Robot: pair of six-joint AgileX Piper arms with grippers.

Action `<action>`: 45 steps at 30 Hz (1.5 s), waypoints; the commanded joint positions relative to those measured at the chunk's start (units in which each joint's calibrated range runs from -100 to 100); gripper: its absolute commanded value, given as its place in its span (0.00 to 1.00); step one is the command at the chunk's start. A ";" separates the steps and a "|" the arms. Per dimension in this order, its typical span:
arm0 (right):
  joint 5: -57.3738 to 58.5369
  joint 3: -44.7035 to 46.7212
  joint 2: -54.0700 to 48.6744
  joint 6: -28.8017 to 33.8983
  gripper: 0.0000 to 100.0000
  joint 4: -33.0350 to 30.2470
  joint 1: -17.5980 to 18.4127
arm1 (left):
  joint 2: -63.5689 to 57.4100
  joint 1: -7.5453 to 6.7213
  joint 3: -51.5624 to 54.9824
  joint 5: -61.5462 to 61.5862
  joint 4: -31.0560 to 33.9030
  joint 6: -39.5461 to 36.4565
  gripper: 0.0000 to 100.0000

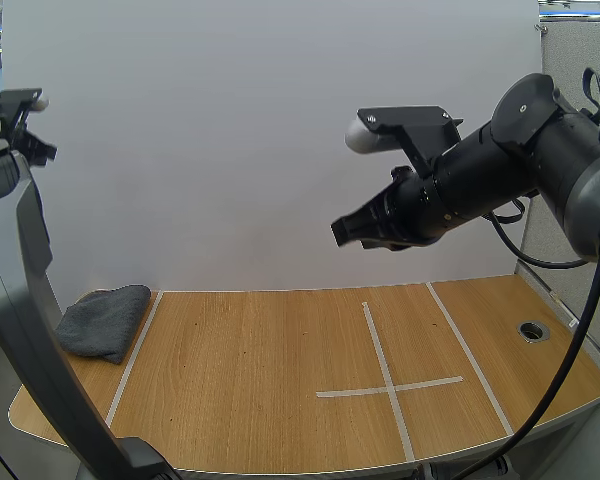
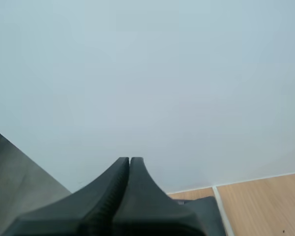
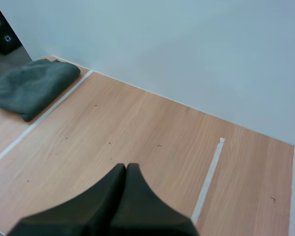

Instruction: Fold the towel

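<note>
Grey and folded into a soft bundle, the towel (image 1: 105,320) lies at the far left corner of the wooden bench (image 1: 250,390). It sits just left of a strip of white tape (image 1: 132,362) that runs from far to near, with its right edge close beside the strip.

Our right gripper (image 1: 346,230) hangs high over the middle of the bench, well apart from the towel. Its two black fingers are pressed together into one wedge with nothing between them. Our left gripper (image 2: 130,160) is closed the same way, finger against finger, and has hold of nothing. It is raised at the left end of the bench and points at the white wall (image 2: 147,73), with a bit of the towel showing just beyond it.

On the right half of the bench we see a tape cross (image 1: 388,388), and a small round hole (image 1: 532,330) near the right edge.
</note>
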 commanded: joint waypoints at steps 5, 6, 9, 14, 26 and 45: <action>-6.38 -0.60 -9.58 1.97 0.00 1.78 -0.21 | -8.78 0.05 4.16 0.42 -7.49 -1.23 0.00; -9.16 -0.60 -11.58 2.34 0.00 1.78 -0.21 | -9.69 0.05 4.16 0.42 -8.14 -1.23 0.00; -15.09 -0.60 -17.88 3.44 0.00 1.78 -0.21 | -11.14 0.05 4.16 0.42 -8.23 -1.23 0.00; -24.05 -0.60 -27.00 3.44 0.00 1.53 -0.21 | -11.45 0.05 4.16 0.42 -8.23 -1.23 0.00; -46.46 8.94 -33.75 27.87 0.00 -22.84 2.07 | -11.32 0.05 4.16 0.42 -8.13 -1.23 0.00; -72.23 55.48 -43.18 38.94 0.00 -39.33 3.77 | -11.32 0.05 4.16 0.42 -8.13 -1.23 0.00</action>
